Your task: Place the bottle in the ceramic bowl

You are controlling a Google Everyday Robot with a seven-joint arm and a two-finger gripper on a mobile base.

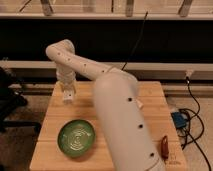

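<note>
- The robot's white arm (112,95) reached from the near right of the frame across a pale wooden table (150,100), bent at an elbow above the far left corner and pointed its wrist straight down.
- The gripper (67,96) hung over the table's far left part, well above the surface, its fingers clenched together.
- Whether anything sat between those fingers could not be made out; a pale shape at the gripper's tip could not be told apart from the fingers themselves, so the bottle could not be placed with certainty.
- The ceramic bowl (76,137), green-glazed with pale swirl lines inside and a darker rim, rested on the near left part of the table, nearer the camera than the gripper and clearly apart from it.
- Only the swirl pattern showed in the bowl's hollow.
- A small red object (163,145) lay near the table's right edge, beside the arm's thick lower section.
- A black cable (135,42) ran up the dark wall behind the table, and a blue item (179,120) sat among cords on the floor to the right.
- Part of a dark chair (9,97) stood off the table's left side.
</note>
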